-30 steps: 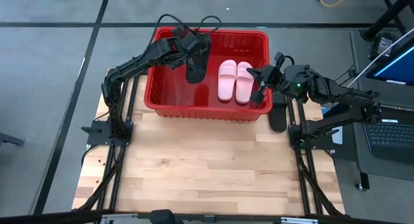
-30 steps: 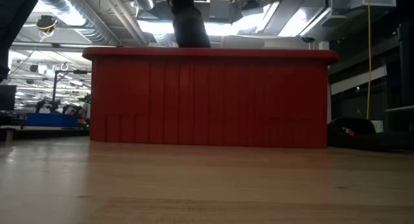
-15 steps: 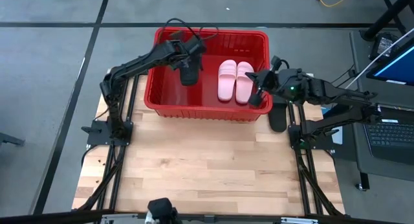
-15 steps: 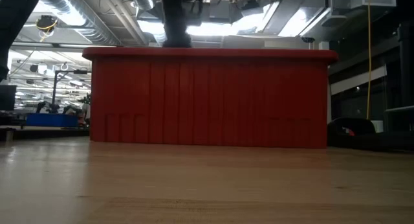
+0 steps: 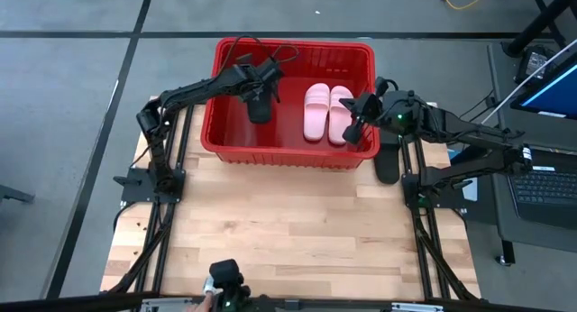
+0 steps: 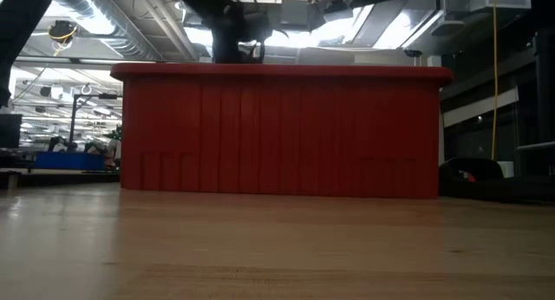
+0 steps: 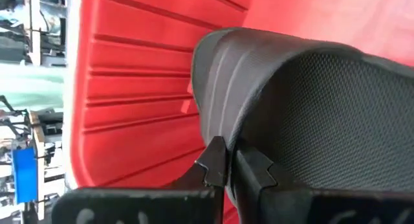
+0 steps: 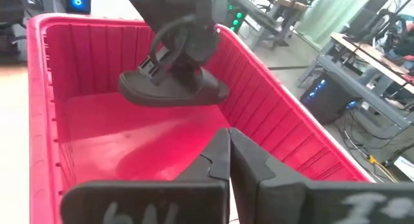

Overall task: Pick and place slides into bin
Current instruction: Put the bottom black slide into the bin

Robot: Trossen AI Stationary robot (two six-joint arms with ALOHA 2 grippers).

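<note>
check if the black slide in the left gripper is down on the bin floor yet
Not yet. The right wrist view shows the black slide held above the bin floor by the left gripper, shut on it.

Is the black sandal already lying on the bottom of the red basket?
No: the right wrist view shows the black sandal held in the air above the basket floor.

Red ribbed bin [image 5: 288,154], two pale pink slides [image 5: 326,112] inside it, black textured slide [image 7: 310,114] inside it, another black slide [image 5: 387,161] beside the bin, pale striped wood table [image 5: 288,231]
</note>
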